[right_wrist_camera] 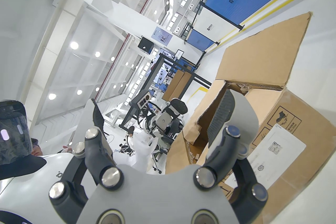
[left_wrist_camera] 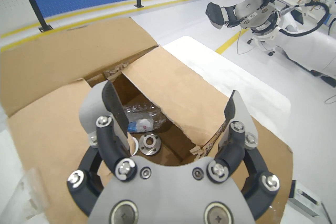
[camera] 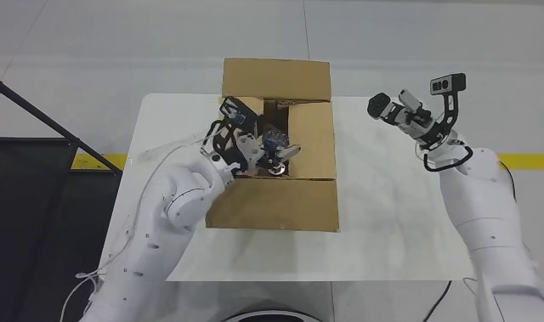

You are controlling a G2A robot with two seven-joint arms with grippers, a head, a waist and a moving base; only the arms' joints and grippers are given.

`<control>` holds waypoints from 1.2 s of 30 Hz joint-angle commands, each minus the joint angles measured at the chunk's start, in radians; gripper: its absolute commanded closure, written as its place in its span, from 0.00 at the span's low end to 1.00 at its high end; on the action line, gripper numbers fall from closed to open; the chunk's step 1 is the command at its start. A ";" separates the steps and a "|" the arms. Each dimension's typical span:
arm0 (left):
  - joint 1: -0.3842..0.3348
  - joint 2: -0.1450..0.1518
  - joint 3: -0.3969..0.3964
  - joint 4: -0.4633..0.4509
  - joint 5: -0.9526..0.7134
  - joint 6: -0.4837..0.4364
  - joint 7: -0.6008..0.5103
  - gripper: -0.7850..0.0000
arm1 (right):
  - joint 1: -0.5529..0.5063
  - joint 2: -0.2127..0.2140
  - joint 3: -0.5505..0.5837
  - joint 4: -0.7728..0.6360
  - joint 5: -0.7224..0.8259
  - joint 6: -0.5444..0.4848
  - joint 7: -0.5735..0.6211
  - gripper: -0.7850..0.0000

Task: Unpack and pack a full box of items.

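Brown cardboard box is sitting on the white table, flaps up. We're hovering our left tool over its opening, jaws wide apart and empty. Our right tool is hanging off to the side, also spread and empty. Inside, a crumpled clear plastic bottle is looking light and squishy, so we're thinking pinch its body. The round metal flange seems heavy, so grab the rim.

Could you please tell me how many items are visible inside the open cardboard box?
2 for certain: a crushed clear bottle lying in the box, and a metal flange beside it. A white edge by the flange could be a third; the flaps may hide more.
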 commanded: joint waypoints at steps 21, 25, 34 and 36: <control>-0.185 -0.023 0.067 0.209 -0.373 0.175 -0.312 0.00 | -0.016 -0.002 0.027 0.028 0.021 0.013 0.035 0.00; -0.210 -0.030 0.101 0.233 -0.384 0.235 -0.335 0.00 | -0.009 -0.006 0.023 0.035 0.023 0.012 0.040 0.00; -0.285 -0.054 0.166 0.365 -0.503 0.300 -0.357 0.00 | -0.015 -0.007 0.033 0.043 0.028 0.007 0.049 0.00; -0.299 -0.059 0.174 0.400 -0.529 0.307 -0.351 0.00 | -0.018 -0.006 0.038 0.041 0.028 0.008 0.050 0.00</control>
